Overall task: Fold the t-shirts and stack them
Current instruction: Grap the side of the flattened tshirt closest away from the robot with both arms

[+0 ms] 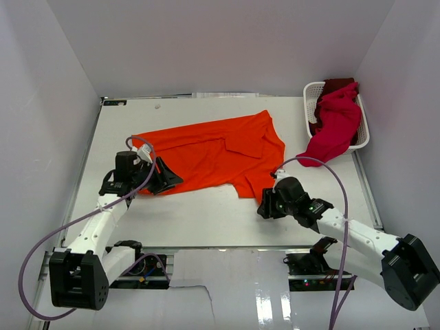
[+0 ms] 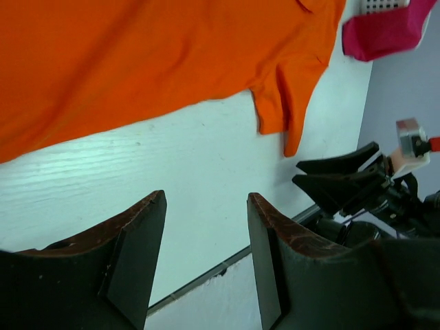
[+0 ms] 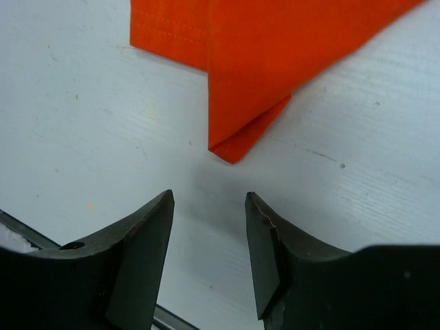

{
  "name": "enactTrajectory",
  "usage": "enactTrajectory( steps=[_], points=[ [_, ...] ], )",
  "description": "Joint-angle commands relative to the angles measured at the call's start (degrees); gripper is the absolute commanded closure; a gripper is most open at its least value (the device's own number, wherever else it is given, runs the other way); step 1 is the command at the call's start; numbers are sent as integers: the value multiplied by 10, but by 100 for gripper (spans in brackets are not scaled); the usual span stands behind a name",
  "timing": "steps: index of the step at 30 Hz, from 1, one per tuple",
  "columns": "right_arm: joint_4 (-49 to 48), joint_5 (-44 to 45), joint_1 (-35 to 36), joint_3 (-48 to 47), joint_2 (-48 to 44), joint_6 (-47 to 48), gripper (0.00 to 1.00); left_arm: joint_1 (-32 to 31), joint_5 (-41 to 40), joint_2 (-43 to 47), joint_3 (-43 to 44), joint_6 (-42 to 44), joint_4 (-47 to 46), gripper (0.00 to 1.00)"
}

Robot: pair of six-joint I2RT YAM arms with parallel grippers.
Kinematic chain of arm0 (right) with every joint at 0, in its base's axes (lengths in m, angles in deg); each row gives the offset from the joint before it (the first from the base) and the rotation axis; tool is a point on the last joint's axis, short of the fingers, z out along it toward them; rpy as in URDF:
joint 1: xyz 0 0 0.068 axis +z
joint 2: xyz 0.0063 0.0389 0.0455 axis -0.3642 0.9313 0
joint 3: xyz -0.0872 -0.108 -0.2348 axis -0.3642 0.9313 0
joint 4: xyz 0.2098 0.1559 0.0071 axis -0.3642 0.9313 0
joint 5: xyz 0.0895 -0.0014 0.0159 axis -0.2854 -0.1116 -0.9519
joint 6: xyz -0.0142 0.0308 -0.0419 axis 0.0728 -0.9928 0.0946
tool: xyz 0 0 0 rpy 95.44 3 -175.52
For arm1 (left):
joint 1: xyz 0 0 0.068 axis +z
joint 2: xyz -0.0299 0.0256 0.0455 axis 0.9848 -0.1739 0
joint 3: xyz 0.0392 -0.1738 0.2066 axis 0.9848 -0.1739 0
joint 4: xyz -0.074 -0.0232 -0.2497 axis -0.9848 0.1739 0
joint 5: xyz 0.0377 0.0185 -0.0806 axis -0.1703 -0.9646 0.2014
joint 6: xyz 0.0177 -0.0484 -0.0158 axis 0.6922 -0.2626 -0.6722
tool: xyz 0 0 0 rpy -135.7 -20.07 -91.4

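Observation:
The large orange t-shirt (image 1: 213, 151) lies spread and partly folded on the white table (image 1: 199, 213). A crimson-magenta t-shirt (image 1: 337, 124) hangs over the edge of the white basket (image 1: 311, 93), with a dark red one (image 1: 337, 84) inside behind it. My left gripper (image 1: 168, 180) sits just off the orange shirt's near left edge, open and empty (image 2: 206, 199); the orange cloth (image 2: 137, 62) lies beyond it. My right gripper (image 1: 265, 206) is open and empty (image 3: 208, 197), just short of the shirt's folded sleeve corner (image 3: 234, 148).
The basket stands at the back right corner against the side wall. A metal rail (image 1: 227, 249) runs along the table's near edge. Grey walls close in the table on the left, back and right. The right gripper (image 2: 337, 175) also shows in the left wrist view.

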Motion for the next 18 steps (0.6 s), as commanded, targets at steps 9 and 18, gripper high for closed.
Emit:
enactTrajectory(
  steps=[9,18],
  points=[
    [-153,112,64,-5,75,57,47,-47,-17,-37,5,-3,-80,38],
    [-153,178,94,-28,142,53,56,-47,-16,-37,12,3,-79,37]
  ],
)
